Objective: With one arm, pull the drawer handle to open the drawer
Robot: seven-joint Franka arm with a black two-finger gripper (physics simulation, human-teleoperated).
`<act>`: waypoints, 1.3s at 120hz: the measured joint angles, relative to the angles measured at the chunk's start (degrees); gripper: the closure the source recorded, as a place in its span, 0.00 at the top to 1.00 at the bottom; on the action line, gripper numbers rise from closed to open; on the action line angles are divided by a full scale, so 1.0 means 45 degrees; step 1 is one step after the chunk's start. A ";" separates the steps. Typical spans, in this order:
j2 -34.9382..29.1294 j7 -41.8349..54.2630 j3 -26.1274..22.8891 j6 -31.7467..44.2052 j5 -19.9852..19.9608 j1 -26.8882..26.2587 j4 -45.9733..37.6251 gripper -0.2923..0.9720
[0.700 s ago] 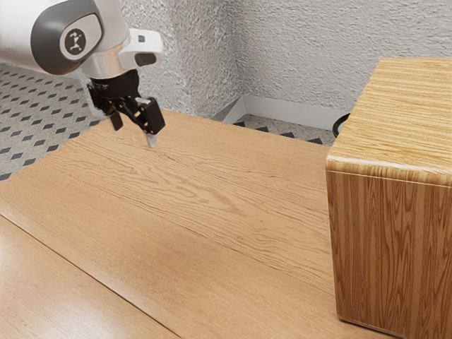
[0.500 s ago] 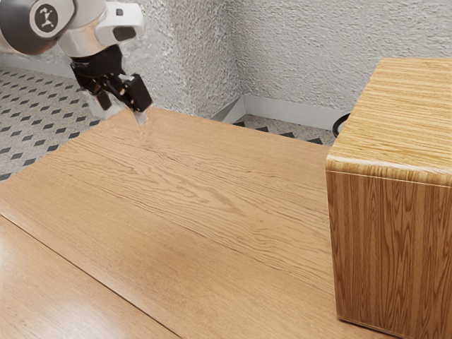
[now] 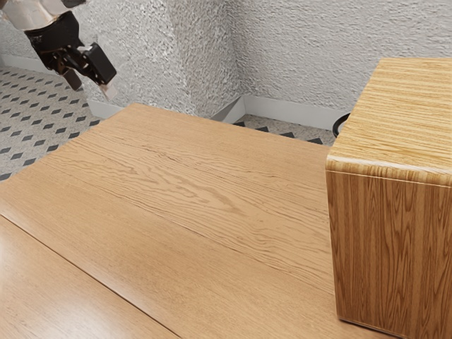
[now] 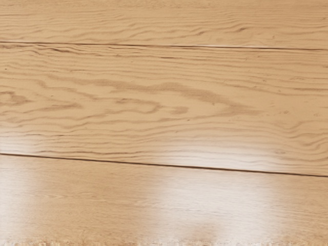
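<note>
– Gripper (image 3: 90, 83) entry: how is it seen?

– It is logged from the exterior view as spread. The two black fingers (image 3: 99, 65) are held apart and nothing is pinched between them. It is hung in the air at that view's upper left, near the table's far corner and clear of the surface.

– Drawer position?

– The drawer cabinet (image 3: 392, 205) is set on the table at the exterior view's right, well apart from the hand. Only its wood-grain top and one plain side are turned to the camera, so open or shut cannot be told. A dark curved piece (image 3: 341, 125) is noted at the cabinet's far edge. Whether it is the handle cannot be told.

– Surroundings, working outward?

– The table (image 3: 198, 198) is recorded as light oak-grain planks, with one long seam (image 3: 85, 265) run diagonally across the near part. In the wrist view the same planking (image 4: 164, 102) is seen under the hand, crossed by two thin seams and a pale sheen. Beyond the table, a patterned tile floor (image 3: 35, 113), a white skirting (image 3: 282, 109) and a rough grey wall (image 3: 296, 49) are noted.
</note>
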 joint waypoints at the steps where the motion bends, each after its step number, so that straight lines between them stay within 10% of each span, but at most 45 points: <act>1: -0.0005 0.0010 0.0005 -0.0018 -0.0025 0.0010 -0.0054 0.77; 61: 0.1252 -0.1717 -0.0874 0.0523 -0.0653 0.1447 -0.0562 0.77; 77: 0.2165 -0.1850 -0.7919 0.0946 -0.1446 0.6058 0.0257 0.77; 89: 0.2204 -0.1942 -0.9726 0.1126 -0.1703 0.8007 0.0423 0.77; 156: 0.5572 -0.1543 -1.0297 0.2487 -0.5290 0.7865 0.3965 0.77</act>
